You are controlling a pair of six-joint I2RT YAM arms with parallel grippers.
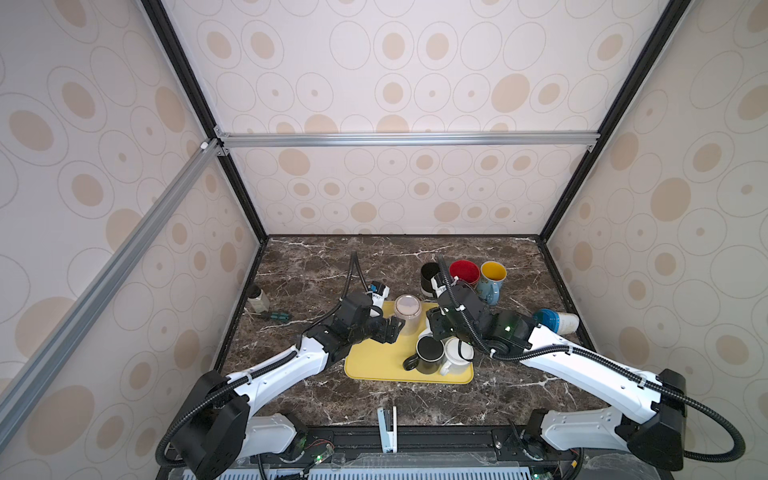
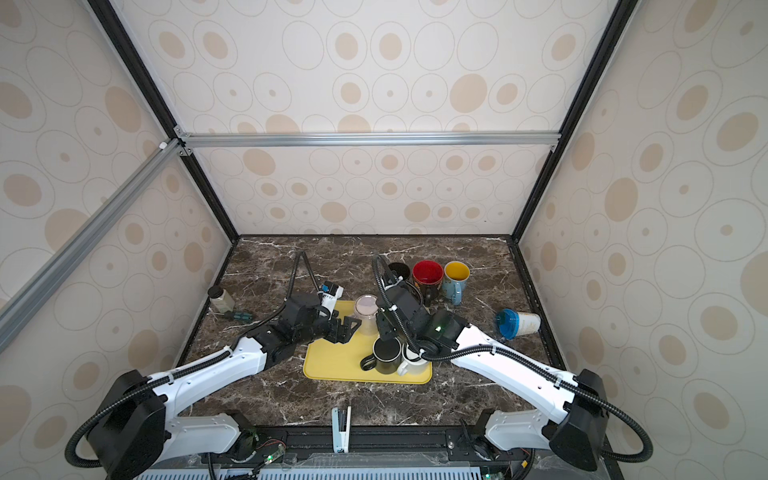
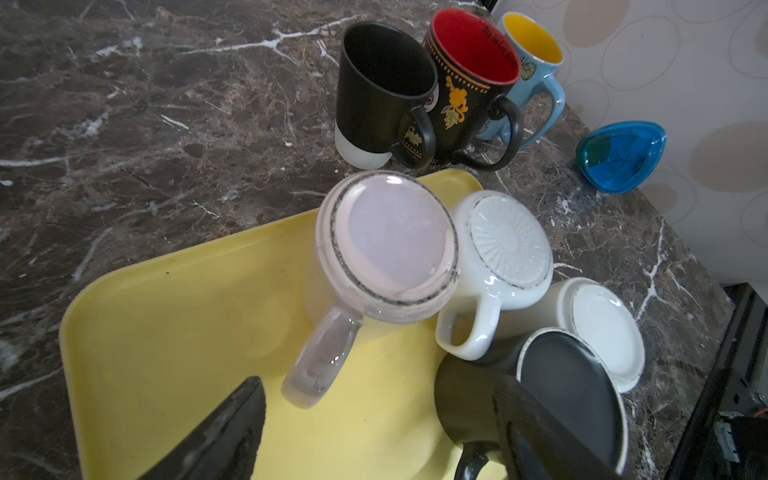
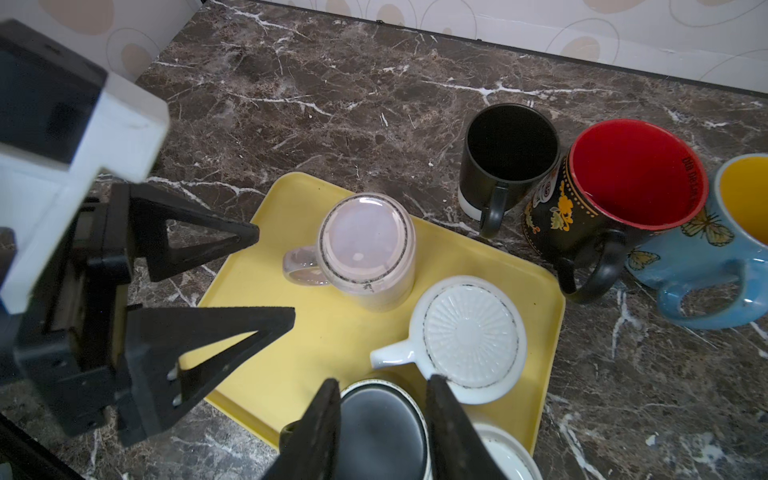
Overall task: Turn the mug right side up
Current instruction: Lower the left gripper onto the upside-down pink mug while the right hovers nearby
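Left hand (image 4: 272, 274) wide open, empty — near handle of upturned pink mug (image 4: 365, 245); right hand (image 4: 384, 382) part-open, empty — over black mug (image 4: 382, 424).

A: How is the light falling?
B: Soft, even light is coming from above. The pale walls (image 1: 415, 62) are glowing, the dark marble surface (image 1: 316, 266) is looking dim, and faint shadows are pooling under the arms (image 1: 270, 374).
A: Any glare or blur?
B: Small highlights are glinting on the upturned glass mug (image 3: 386, 245). The fingers (image 3: 216, 436) of the left end effector (image 3: 378, 380) are blurring out of focus, and the wide lens is stretching the walls toward the edges of both top views.
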